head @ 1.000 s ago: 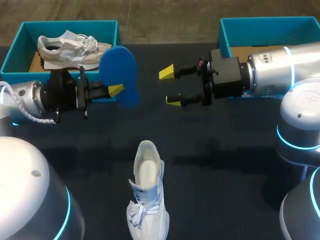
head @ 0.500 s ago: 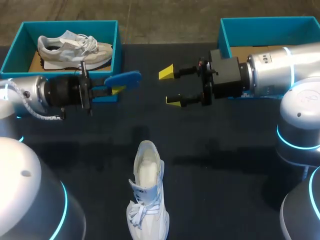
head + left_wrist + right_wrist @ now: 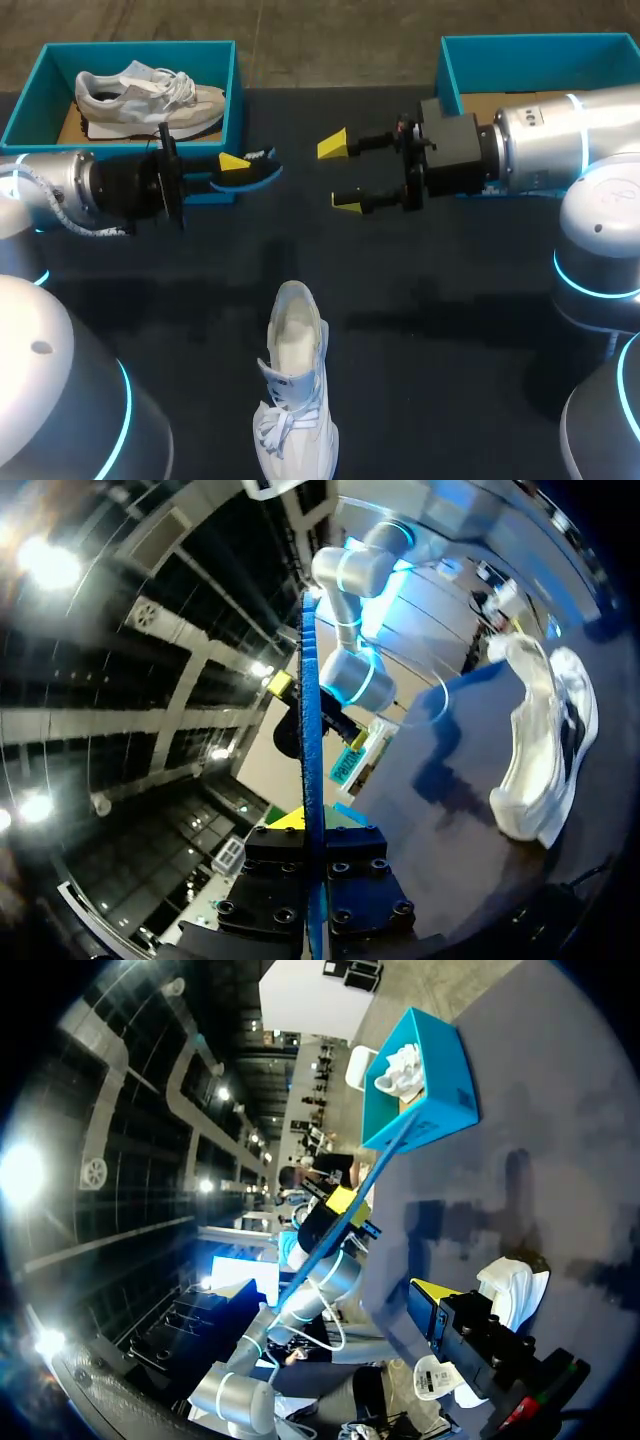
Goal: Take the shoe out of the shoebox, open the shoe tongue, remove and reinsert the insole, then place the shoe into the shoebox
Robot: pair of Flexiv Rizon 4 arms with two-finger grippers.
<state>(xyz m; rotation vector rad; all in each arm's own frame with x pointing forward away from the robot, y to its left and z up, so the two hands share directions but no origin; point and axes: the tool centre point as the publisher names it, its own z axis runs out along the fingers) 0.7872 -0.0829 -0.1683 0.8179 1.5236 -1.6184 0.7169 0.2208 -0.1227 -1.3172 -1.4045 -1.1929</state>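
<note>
The dark table (image 3: 450,300) carries everything. Your left arm (image 3: 70,190) and right arm (image 3: 550,140) face each other across it. Behind the right claw (image 3: 340,174) stands the right shoebox (image 3: 540,42), its cardboard floor showing. Just behind the left claw (image 3: 235,168) is the left shoebox (image 3: 235,80), with a grey sneaker (image 3: 140,95) in it.

The white shoe (image 3: 295,390) stands on the table, on the near side of the gap between the two claws and well apart from both. Its long axis runs far to near, across the line joining the claws. The heel and open collar are toward the claws, and the laced toe points back at the robot.

The left claw is clamped on the blue insole (image 3: 255,172), which sticks straight out ahead of its fingers toward the right claw. The insole is tilted and shows its dark underside in the head view; the left wrist view shows it as a thin line (image 3: 312,710). The right claw is spread wide and holds nothing.

The step looks like reinsertion. The insole's long axis now crosses the shoe's, so turn your wrist until the two line up. Bring the free end down over the collar and feed it in at a slant toward the toe. Use the right claw to steady the shoe or hold the tongue back, or the shoe will likely skid or tip.
</note>
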